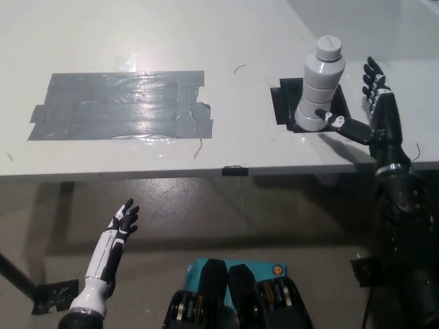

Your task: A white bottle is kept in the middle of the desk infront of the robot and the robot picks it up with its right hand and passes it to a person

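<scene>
A big white desk [137,34] fills the top part of the picture. Its front edge runs straight across the middle. A wide patch of shiny grey tape [120,106] is stuck on the desk at the left, and light shines off it in bright spots. A black square of tape [285,103] sits on the desk at the right. A small dark clip [234,169] sits on the front edge. Under the desk the floor [206,219] is dull brown-grey and shadowy. A dark desk leg [17,277] slants down at the lower left to a black foot [53,296].
</scene>
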